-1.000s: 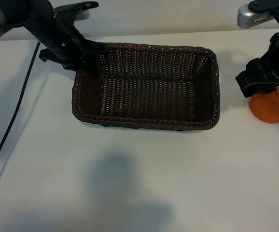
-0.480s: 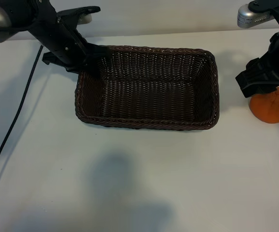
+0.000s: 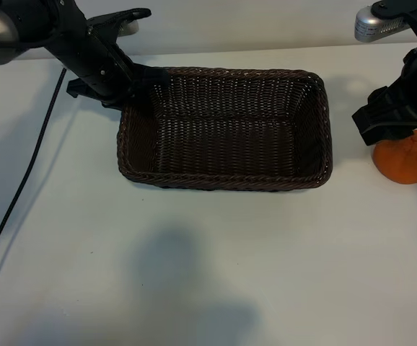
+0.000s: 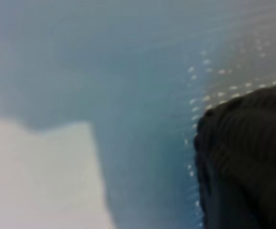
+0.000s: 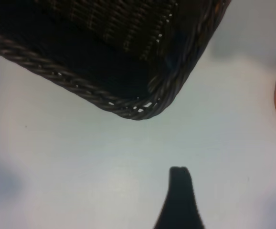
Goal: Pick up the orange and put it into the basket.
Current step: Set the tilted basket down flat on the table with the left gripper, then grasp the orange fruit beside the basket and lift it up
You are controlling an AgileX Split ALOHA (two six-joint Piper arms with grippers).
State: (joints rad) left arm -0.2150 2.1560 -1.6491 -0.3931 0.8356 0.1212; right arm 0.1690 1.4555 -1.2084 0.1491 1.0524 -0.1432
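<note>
Resting at the basket (image 3: 226, 180) rim, left hand (image 3: 153, 79); opening unclear.

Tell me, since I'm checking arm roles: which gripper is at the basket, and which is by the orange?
The left gripper is at the basket's far-left corner; the right gripper hangs beside the orange.

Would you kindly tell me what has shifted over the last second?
The basket slid slightly rightward, toward the orange, with the left hand at its far left corner. The right hand and orange stayed put.
</note>
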